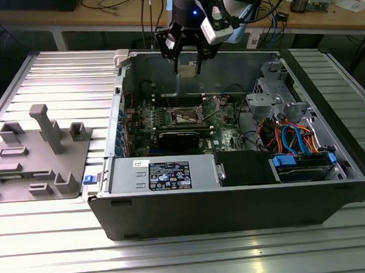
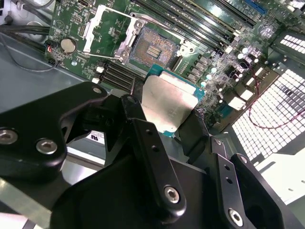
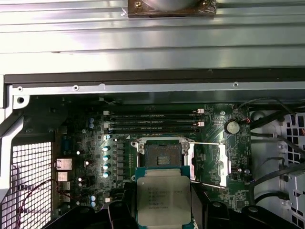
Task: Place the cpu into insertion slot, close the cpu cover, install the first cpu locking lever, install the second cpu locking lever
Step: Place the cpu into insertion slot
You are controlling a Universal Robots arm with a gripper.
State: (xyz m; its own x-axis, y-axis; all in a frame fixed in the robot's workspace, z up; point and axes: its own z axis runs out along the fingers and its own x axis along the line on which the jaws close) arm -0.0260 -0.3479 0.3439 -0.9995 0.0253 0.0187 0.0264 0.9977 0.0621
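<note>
Gripper [image 2: 167,125] pinched on opposite edges of the cpu [image 2: 169,100], which is held clear above the board | insertion slot [image 3: 163,155] bare, cpu cover [image 3: 224,164] swung open beside it | chip is best squared over the socket and lowered level, unforced | corner-notch match cannot be judged.

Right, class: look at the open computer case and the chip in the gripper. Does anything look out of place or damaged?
Nothing stands out. The gripper holds the chip above the board; the socket is empty, with its cover swung open beside it. No damage shows.
</note>
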